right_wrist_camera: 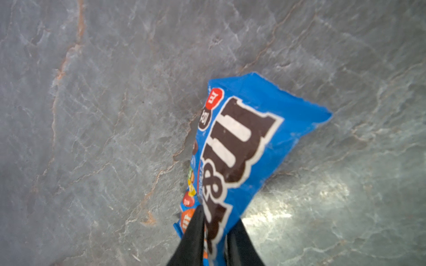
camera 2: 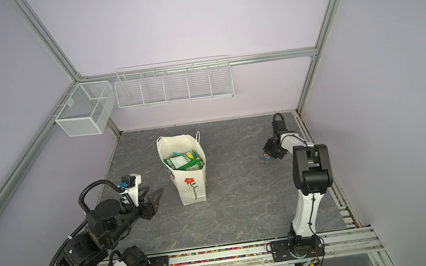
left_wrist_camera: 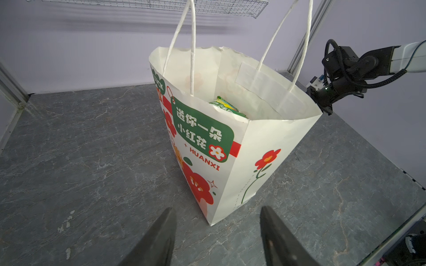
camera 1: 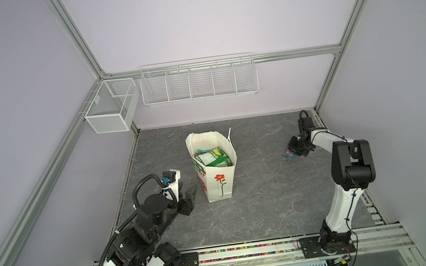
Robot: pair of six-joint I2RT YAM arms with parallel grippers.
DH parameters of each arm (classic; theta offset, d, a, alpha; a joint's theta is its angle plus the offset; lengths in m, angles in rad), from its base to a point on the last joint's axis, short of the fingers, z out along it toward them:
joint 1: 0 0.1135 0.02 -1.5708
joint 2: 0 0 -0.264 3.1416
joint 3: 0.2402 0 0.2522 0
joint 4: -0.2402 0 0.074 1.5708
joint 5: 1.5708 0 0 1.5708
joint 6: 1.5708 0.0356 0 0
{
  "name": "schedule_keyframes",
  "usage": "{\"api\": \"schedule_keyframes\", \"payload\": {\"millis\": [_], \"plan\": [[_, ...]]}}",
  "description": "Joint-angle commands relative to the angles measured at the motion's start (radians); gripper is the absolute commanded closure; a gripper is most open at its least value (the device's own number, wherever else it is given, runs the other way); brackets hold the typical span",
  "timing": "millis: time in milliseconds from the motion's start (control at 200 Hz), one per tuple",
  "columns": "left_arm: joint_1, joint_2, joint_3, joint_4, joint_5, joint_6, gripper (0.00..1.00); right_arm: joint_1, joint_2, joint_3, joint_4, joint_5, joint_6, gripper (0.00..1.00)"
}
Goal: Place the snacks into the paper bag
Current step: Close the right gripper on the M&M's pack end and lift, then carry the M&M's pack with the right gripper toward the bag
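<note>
Top views both show the grey marbled bench (camera 1: 257, 216) with just one loose snack on it, so this reads like the last run.

Biggest worry is the paper bag (camera 1: 219, 184). It stands on its own in the middle of the bench, nothing steadies it, and it's light paper. The left gripper (camera 1: 191, 199) sits just beside it, fingers spread apart with nothing between them, aimed at the bag's lower corner in the left wrist view. If that gripper nudges forward, or the right gripper (right_wrist_camera: 217, 221) clips the rim on the way in, I'd guess the bag tips or skids.

Next, the white cord handles (left_wrist_camera: 299, 46). They stand up over the mouth, so a low approach could hook one and drag the bag along.

Inside, green packets (camera 1: 213, 158) and a teal packet (camera 1: 203, 150) are piled fairly high. A drop from the side might leave the new one perched on the rim instead of inside.

Then the right gripper itself, well apart from the bag toward the right edge of the bench. Its fingers are clamped on one end of the blue M&M's packet (right_wrist_camera: 249, 138), and the rest sticks out free. Can't tell whether the far end touches the bench. It's glossy film with a thin pinch at the end and loose candies inside. On a fast swing I'd expect it to flop, and it could slide out short of the bag.
</note>
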Motion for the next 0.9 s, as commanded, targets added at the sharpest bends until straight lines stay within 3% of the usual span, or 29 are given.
{"api": "schedule_keyframes", "payload": {"millis": [0,215,895], "plan": [[0.006,-0.01,-0.009,-0.004,0.012,-0.011,0.41,0.011,-0.059,-0.011,-0.027,0.014,-0.001,0.87],[0.006,-0.012,-0.01,-0.004,0.011,-0.012,0.41,0.03,-0.092,-0.01,-0.033,0.018,-0.007,0.93],[0.006,-0.013,-0.01,-0.004,0.009,-0.012,0.41,0.145,-0.4,0.061,-0.089,0.063,-0.043,0.93]]}}
